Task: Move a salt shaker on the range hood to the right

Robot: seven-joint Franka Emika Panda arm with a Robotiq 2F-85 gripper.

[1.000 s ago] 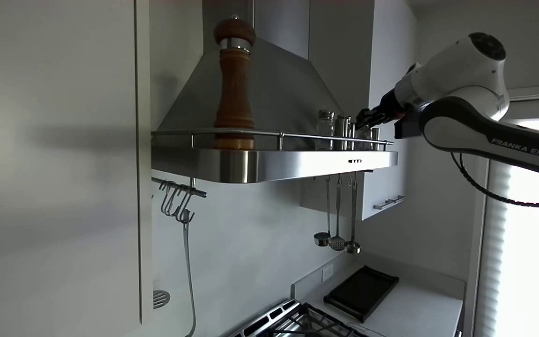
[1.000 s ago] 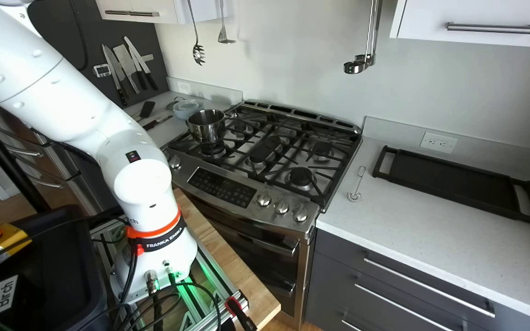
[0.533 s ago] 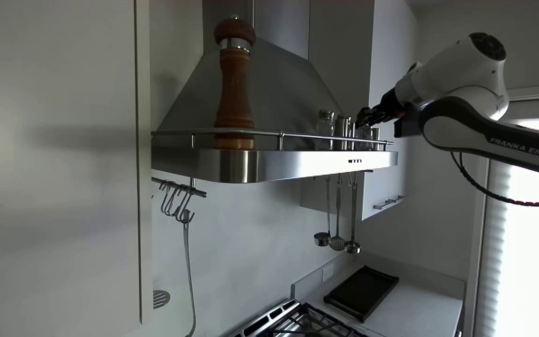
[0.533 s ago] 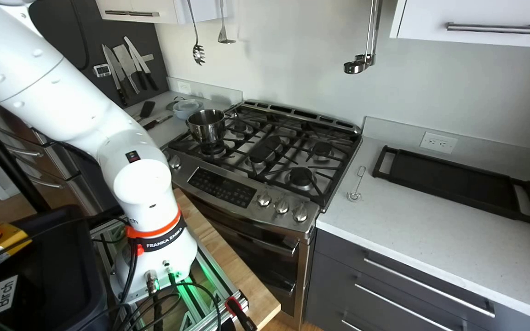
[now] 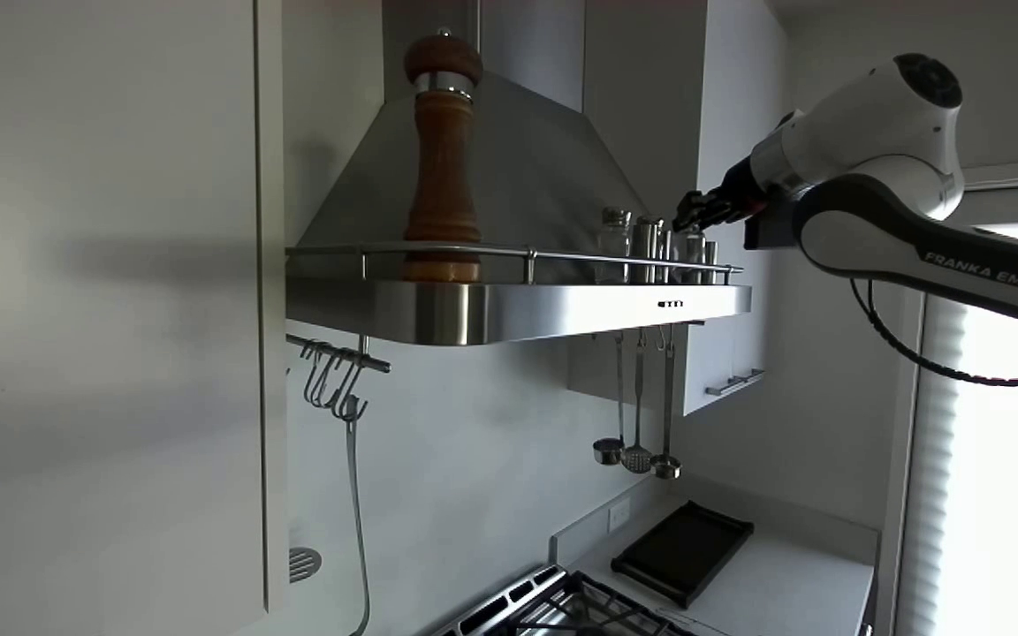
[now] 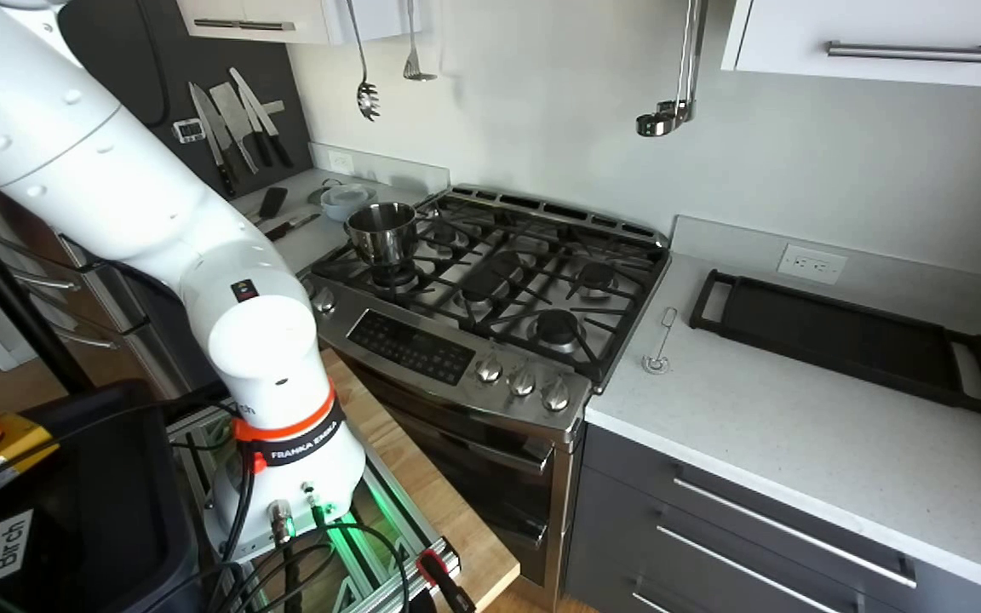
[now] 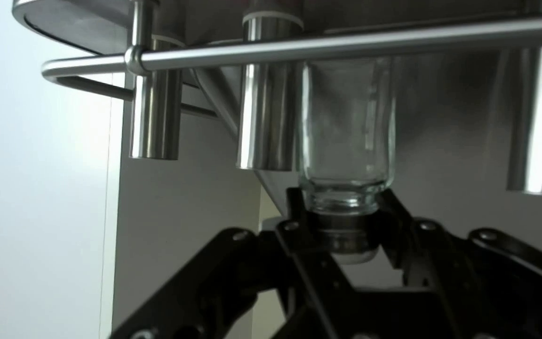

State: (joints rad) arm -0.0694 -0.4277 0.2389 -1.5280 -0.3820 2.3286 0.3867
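We have the fingers point(image 7: 298, 207) pinched round the capped end of the salt shaker point(image 7: 346, 136), or that's our read of the wrist view, which stands upside down. (We're assuming the clear glass one is the salt; no label shows.) It's behind the rail point(image 7: 332, 45) on the range hood point(image 5: 580, 311), toward the right end. Can't tell if its base is off the metal, since the rail covers that bit. Our guess is we're at the grab-and-lift stage, and the next move calls for raising it above its neighbours' tops, then shifting right.

Why up first? There's a metal canister point(image 7: 267, 115) just beside it on that side, then a corner canister point(image 7: 156, 117) near the rail's bend. A sideways drag would probably knock the closer one. On the opposite side there's a gap, then a third canister point(image 7: 541, 122). Past the right end there's the white cabinet point(image 5: 739, 124), so we'd mind the arm there. Farther off the opposite way are a second glass shaker point(image 5: 613, 240) and, well apart, the wooden mill point(image 5: 444, 168). Below, in an exterior view, a steel pot point(image 6: 381, 234) sits on the stove point(image 6: 410, 347), no bother to us.
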